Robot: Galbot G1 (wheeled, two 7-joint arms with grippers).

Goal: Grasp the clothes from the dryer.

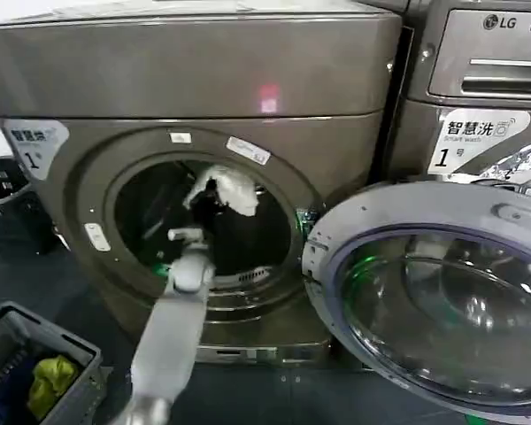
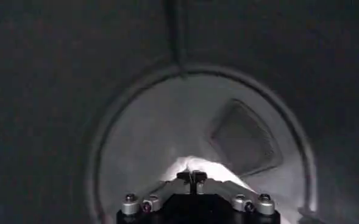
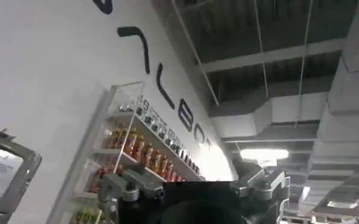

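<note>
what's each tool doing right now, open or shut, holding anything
Left tool: shut on the small soft white cloth garment, inside the dark bronze-grey dryer's drum.
Right tool: open, holding nothing, pointed up at the ceiling.

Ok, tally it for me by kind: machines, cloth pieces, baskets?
Machines: 2, the dryer and the LG machine.
Cloth pieces: 3, the clothes in the left gripper, a yellow-green cloth, and a dark blue cloth.
Baskets: 2, grey and black.
Total: 7.

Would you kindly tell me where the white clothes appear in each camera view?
Head view: the clothes hang in the dryer porthole, at the left gripper.
Left wrist view: the clothes sit just beyond the closed fingers.
Right wrist view: not in it.
Shared landmark: the drum.
</note>
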